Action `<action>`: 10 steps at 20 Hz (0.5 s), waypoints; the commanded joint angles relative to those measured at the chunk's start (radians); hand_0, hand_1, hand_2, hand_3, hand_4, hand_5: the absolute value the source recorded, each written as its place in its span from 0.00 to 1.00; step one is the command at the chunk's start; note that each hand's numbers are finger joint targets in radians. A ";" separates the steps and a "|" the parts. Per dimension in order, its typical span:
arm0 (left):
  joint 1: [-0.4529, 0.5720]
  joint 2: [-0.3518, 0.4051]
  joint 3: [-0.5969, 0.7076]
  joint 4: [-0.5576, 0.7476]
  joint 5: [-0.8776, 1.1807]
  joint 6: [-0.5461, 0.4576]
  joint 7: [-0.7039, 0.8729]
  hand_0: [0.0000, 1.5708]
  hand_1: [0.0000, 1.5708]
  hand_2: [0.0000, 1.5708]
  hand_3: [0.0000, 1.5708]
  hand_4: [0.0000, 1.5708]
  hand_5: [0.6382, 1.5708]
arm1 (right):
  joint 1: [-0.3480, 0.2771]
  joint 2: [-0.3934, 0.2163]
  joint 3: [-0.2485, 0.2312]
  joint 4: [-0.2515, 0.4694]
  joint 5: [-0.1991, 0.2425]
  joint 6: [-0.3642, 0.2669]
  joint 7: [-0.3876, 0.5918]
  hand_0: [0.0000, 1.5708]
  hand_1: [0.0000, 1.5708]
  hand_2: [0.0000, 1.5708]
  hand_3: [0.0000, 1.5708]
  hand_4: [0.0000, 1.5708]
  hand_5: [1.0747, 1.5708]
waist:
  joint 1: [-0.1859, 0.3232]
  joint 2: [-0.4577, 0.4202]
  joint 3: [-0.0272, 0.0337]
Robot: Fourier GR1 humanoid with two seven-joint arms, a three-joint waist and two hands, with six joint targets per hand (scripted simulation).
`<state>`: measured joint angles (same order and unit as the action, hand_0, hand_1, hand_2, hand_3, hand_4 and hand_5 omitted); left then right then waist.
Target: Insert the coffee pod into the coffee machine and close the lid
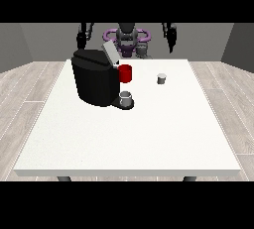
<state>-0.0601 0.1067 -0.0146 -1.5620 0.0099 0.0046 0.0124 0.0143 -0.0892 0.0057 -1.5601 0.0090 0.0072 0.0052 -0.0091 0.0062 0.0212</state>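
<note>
A black coffee machine [95, 77] stands on the white table [129, 134] at the left of middle, its grey lid [110, 53] tilted up and open. A small grey cup [126, 98] sits on the machine's base at its front. Right of the machine, a small grey coffee pod [161, 79] stands alone on the table. Both hands are raised behind the table's far edge and away from everything: the hand at the view's left [81, 38] above the machine's back, the hand at the view's right [171, 39] beyond the pod. Neither hand holds anything.
The machine's red pod holder juts from its right side, above the cup. The robot's torso [126, 39] is behind the far edge. Wide bare tabletop lies in front and to the right.
</note>
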 commanded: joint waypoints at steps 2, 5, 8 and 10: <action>0.079 -0.020 -0.042 0.008 0.002 -0.049 -0.066 0.00 0.00 0.00 0.00 0.46 1.00 | 0.048 -0.009 -0.028 0.025 -0.051 0.049 -0.042 0.00 0.00 0.00 0.00 0.21 1.00 | 0.000 -0.035 -0.0211; 0.044 0.029 -0.006 -0.041 0.076 -0.131 -0.001 0.00 0.00 0.00 0.00 0.46 1.00 | 0.072 0.052 0.004 0.020 -0.018 -0.009 -0.056 0.00 0.00 0.00 0.00 0.21 1.00 | 0.002 -0.069 -0.0211; 0.103 -0.032 -0.087 -0.017 0.051 -0.146 -0.104 0.00 0.00 0.00 0.00 0.45 1.00 | 0.027 0.065 -0.073 0.051 -0.078 -0.018 -0.163 0.00 0.00 0.00 0.00 0.21 1.00 | 0.010 -0.044 -0.0209; 0.076 -0.003 -0.059 -0.008 0.048 -0.168 -0.104 0.00 0.00 0.00 0.00 0.44 1.00 | -0.021 0.034 -0.109 0.051 -0.112 -0.002 -0.115 0.00 0.00 0.00 0.00 0.21 1.00 | 0.012 -0.035 -0.0211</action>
<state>0.0068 0.1025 -0.0589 -1.5724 0.0607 -0.1279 -0.0681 0.0272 -0.0558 -0.0613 -1.5176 -0.0656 0.0108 -0.0977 -0.0012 -0.0275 0.0020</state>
